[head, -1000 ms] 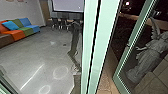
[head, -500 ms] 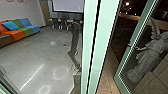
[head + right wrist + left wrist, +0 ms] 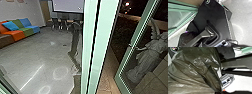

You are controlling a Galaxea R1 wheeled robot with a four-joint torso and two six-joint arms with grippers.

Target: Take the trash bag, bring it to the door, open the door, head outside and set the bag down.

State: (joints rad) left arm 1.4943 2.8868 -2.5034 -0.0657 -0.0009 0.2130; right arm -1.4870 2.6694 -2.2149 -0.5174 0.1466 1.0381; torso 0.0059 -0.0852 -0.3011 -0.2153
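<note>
One bag (image 3: 190,70) is filling much of the left wrist view. One door (image 3: 120,73) is standing open at the right, and one statue (image 3: 147,56) is showing through its glass. At the far left, one couch (image 3: 18,34) is standing by the wall, and one loose blue cushion (image 3: 10,25) is lying on it. One screen (image 3: 67,5) is hanging at the far side. Several chairs (image 3: 63,23) are standing in a row below it, too blurred for a sure count. Two rings of light (image 3: 60,72) are showing on the near floor, and one straight streak of light (image 3: 32,77) is running to their left.
</note>
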